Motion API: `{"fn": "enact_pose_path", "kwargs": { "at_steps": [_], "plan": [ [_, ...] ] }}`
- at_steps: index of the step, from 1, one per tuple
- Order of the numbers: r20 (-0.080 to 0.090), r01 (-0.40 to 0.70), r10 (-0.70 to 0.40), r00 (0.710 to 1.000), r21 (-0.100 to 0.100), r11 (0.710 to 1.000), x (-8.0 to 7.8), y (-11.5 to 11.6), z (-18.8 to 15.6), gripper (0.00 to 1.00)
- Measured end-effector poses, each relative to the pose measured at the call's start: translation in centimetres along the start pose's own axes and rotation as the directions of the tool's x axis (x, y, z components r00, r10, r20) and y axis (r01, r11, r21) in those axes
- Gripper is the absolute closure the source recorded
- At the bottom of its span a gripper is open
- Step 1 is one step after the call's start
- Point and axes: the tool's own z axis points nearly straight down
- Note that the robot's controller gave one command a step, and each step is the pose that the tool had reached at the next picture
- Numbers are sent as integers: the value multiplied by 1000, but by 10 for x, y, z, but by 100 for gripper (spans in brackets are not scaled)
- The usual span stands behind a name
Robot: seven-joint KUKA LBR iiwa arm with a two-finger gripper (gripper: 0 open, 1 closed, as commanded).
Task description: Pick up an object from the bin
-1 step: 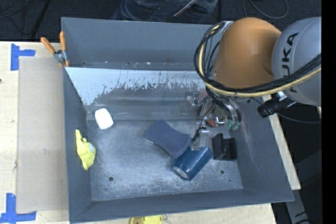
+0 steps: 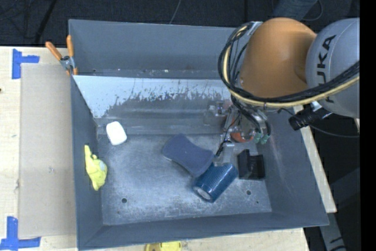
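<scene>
Blue cylinder (image 2: 214, 180), lying on its side on the floor of the bin (image 2: 147, 62), right of centre and toward the near wall. Its dark-rimmed end faces near-left and its other end points up-right to the gripper (image 2: 222, 149). The gripper hangs just over that upper end, beneath the arm's orange cover. Whether the claw is apart or together cannot be told, as wrist and cables mask it.

Likely hazards:
- The round body offers no flat side, so a closure set off its axis would probably roll it away or squeeze it out.
- The cylinder lies slanted to the bin walls, so a claw not turned to match may bear on an end and tip the piece.
- A blue-grey pad (image 2: 187, 153) appears to touch the cylinder's upper-left flank, and a wide descent could pinch pad and cylinder together or drag the pad along.
- A black block (image 2: 251, 164) sits just beside the cylinder on the right, where a lowered wrist might strike it.

Appearance of the cylinder: deep blue, short and stout, smooth-walled, with a darker ring at the lower end. It is probably rigid and light.

Outward: the pad is flat with rounded corners and lies at mid-floor. A white block (image 2: 116, 133) and a yellow toy (image 2: 95, 167) lie well apart from the gripper, against the left wall.
</scene>
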Motion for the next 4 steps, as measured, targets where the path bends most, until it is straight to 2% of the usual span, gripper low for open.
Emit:
{"fn": "enact_pose_path", "kwargs": {
  "at_steps": [1,2,3,4],
  "plan": [
    [3,-107,107,994,0,994,-12,4,64,0],
    [-3,-173,173,985,1,985,-24,7,83,0],
    [0,-245,245,970,0,970,-23,7,90,0],
    [-5,-393,393,920,2,920,-6,4,157,0]
  ]
}}
